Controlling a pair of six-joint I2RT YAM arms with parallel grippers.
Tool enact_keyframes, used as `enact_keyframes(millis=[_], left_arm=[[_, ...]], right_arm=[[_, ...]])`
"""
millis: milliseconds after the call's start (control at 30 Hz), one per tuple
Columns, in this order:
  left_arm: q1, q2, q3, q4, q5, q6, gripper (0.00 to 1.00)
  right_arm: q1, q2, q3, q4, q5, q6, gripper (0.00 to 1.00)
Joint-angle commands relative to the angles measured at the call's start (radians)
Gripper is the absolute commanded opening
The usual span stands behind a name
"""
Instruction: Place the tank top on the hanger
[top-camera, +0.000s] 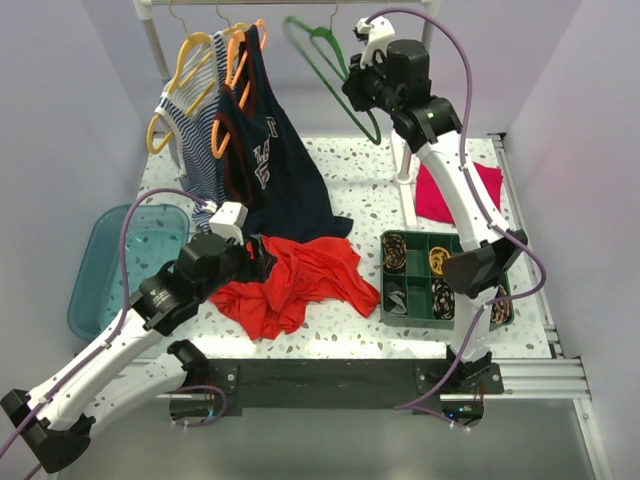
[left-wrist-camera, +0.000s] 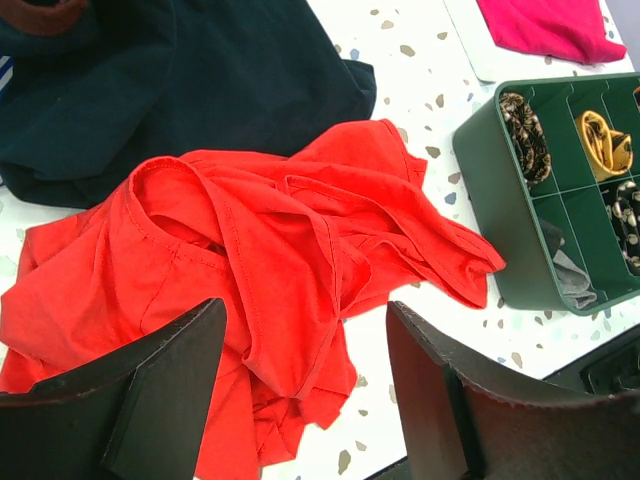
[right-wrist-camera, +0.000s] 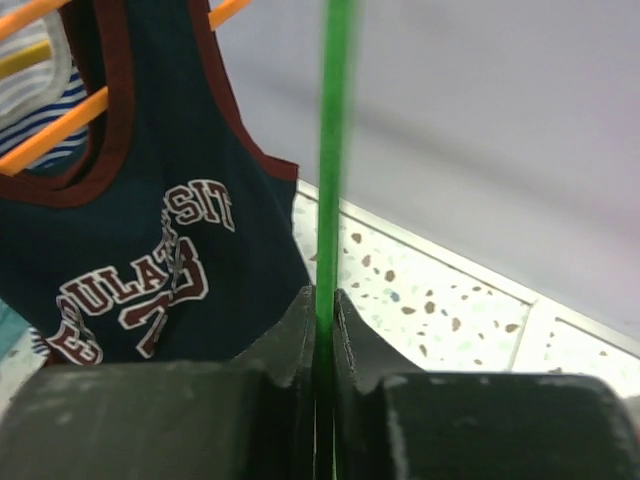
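The red-orange tank top (top-camera: 295, 282) lies crumpled on the table in front of the navy top. It fills much of the left wrist view (left-wrist-camera: 250, 270). My left gripper (top-camera: 262, 257) is open, well above the top's left part, its fingers (left-wrist-camera: 160, 395) not holding it. The green hanger (top-camera: 335, 70) is held up at the back near the rail. My right gripper (top-camera: 352, 92) is shut on it. In the right wrist view the green bar (right-wrist-camera: 332, 150) runs up from between the closed fingers (right-wrist-camera: 300, 330).
A navy lettered tank top (top-camera: 270, 150) and a striped garment (top-camera: 195, 130) hang on orange and yellow hangers at the back left. A green divided tray (top-camera: 440, 280) sits right of the red top. A magenta cloth (top-camera: 440, 190) lies back right. A teal bin (top-camera: 125, 260) stands at left.
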Motion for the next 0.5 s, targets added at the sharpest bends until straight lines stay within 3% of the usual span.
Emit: enact_keyframes(millis=[0, 267, 467], left_arm=[[0.003, -0.007, -0.001, 0.028, 0.013, -0.003, 0.7], [0.004, -0.021, -0.014, 0.028, 0.007, -0.015, 0.7], [0.003, -0.021, -0.018, 0.025, -0.004, -0.024, 0.7]], right_arm=[[0.016, -0.02, 0.092, 0.014, 0.077, -0.005, 0.0], [0.053, -0.056, 0.116, 0.043, 0.129, -0.006, 0.0], [0.064, -0.154, 0.015, 0.052, 0.143, -0.006, 0.0]])
